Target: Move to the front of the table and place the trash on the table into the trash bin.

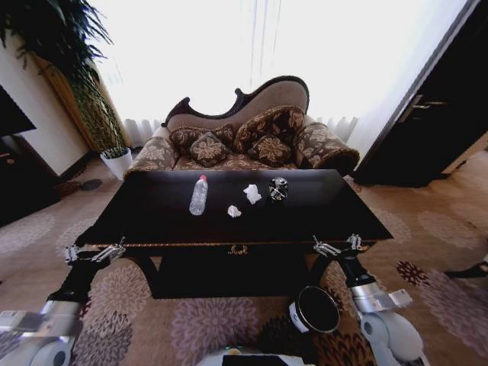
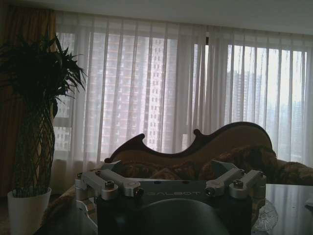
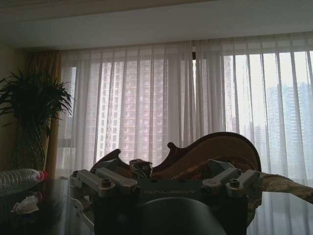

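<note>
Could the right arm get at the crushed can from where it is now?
Probably yes. The right gripper hangs open at the table's front edge, and the crushed can lies beyond it with bare tabletop between, though toward the far side.

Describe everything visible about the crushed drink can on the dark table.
The dark crushed drink can with a silver top looks like dented, shiny metal, lying crumpled on the glossy black-brown wooden table, toward its far side, right of centre. A crumpled white paper wad sits close on its left; whether they touch is unclear. In the right wrist view the can shows just above the right gripper. No gripper touches it.
</note>
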`<state>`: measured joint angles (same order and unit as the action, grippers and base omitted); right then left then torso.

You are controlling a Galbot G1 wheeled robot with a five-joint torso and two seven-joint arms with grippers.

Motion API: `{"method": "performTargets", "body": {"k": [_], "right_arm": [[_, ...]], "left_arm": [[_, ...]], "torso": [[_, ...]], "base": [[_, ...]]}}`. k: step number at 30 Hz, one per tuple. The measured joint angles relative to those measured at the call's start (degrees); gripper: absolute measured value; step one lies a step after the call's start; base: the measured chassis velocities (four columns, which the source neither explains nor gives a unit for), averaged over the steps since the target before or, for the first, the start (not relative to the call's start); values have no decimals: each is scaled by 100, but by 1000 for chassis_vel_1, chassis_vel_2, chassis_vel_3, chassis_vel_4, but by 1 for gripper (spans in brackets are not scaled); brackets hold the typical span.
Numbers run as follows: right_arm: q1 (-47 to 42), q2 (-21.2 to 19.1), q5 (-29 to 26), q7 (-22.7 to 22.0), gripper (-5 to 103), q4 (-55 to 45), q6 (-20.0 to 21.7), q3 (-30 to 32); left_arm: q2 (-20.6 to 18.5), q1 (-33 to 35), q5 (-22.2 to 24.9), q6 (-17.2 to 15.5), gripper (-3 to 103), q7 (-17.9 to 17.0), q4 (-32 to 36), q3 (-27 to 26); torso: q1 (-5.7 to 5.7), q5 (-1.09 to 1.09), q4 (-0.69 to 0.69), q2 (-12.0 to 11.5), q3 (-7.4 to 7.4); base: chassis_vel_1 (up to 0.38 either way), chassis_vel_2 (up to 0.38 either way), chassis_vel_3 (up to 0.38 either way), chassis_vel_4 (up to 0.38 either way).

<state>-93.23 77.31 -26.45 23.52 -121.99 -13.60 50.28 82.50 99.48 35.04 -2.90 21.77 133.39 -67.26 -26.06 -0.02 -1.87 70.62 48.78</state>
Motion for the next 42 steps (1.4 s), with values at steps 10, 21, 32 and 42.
{"method": "performTargets", "body": {"k": [10,21,32,42], "right_arm": [[-246,5,-149,-209,100,-956,-117,48],[-179,-91,-99,-268,100,-1294,47,-384],[-388,60,29,-265,100,-1464,-55,-538],[-394,226,205,-239,100,-1732,-22,-799]], "left_arm": [[-642,28,793,-644,100,-859,628,-113],[-2190,-397,1823,-1313,100,-1498,328,-171],[-3647,-1439,2821,-1782,100,-1811,-750,695],[-4383,-2342,3094,-1890,100,-1967,-1255,1878]], "torso": [[12,-1,0,7,-4],[6,0,1,3,-2],[5,0,0,3,-2],[5,-1,1,3,-2]], "base": [[18,-14,-10,17],[0,0,0,0],[0,0,0,0],[0,0,0,0]]}}
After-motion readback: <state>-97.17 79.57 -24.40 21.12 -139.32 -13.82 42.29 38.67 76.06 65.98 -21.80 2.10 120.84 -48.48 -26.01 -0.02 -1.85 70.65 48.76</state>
